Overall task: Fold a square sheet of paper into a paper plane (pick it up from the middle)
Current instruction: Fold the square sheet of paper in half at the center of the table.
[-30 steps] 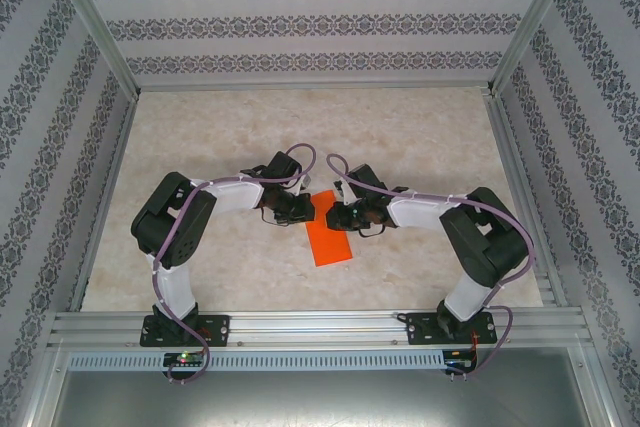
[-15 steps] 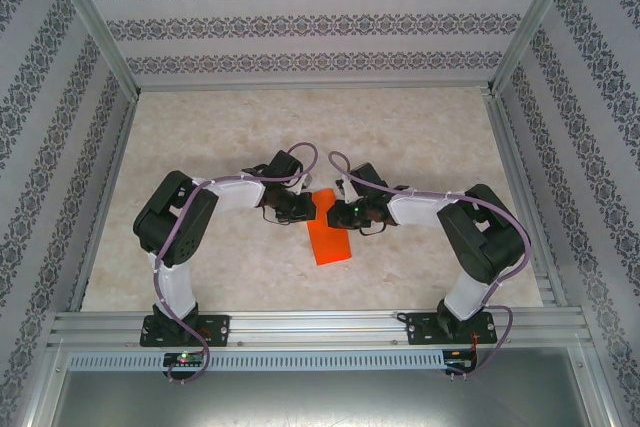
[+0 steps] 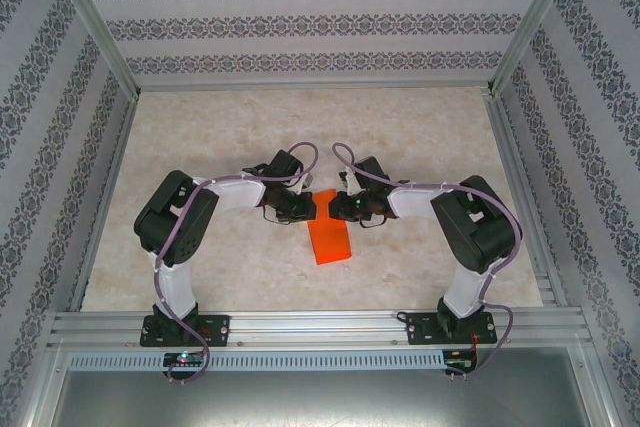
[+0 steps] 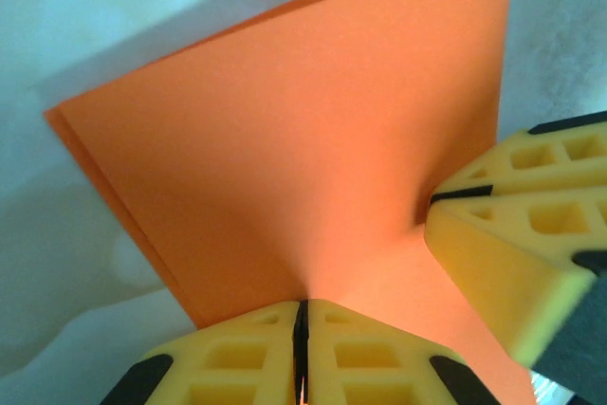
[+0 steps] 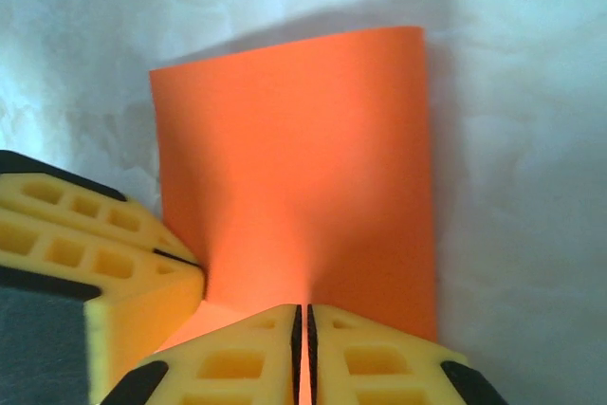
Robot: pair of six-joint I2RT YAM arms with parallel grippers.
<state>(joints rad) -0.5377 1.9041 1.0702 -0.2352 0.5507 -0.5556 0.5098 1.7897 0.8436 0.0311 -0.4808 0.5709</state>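
- Marbled beige table (image 3: 420, 147), patterned walls (image 3: 300, 22) on three sides, aluminium frame (image 3: 320, 325) along the near edge.
- The orange sheet (image 3: 330, 242) is mid-table between the arms. It is doubled over into a rectangle, and the left wrist view shows two layers along one edge.
- The left gripper (image 4: 301, 308) has its pads pressed together with the paper running straight into the seam, so it is pinching the sheet partway along. Part of the sheet fans out ahead of the fingertips, and the rest runs back between the grippers.
- The right gripper (image 5: 303, 312) is the same: pads together, clamped partway along from the opposite side, with the sheet stretching away in front of it.
- Each wrist view shows the other gripper just beside its own fingertips. The right one comes in from the right of the left hand, and the left one from the left of the right hand. Both touch the paper and they almost meet.
- Likely reason for the double pinch is that two grips facing each other across the middle of the sheet stop the layers from sliding and let the arms steer that part together for the next crease.
- The shadow under the sheet suggests the pinched part is raised, with the end farthest from the fingers down near the table. I can't confirm contact.
- My read on progress is that it's early: half-fold only, no nose and no dart shape.
- Risk: the paper is thin, and if the arms drift apart it tears or slips out of one pinch.
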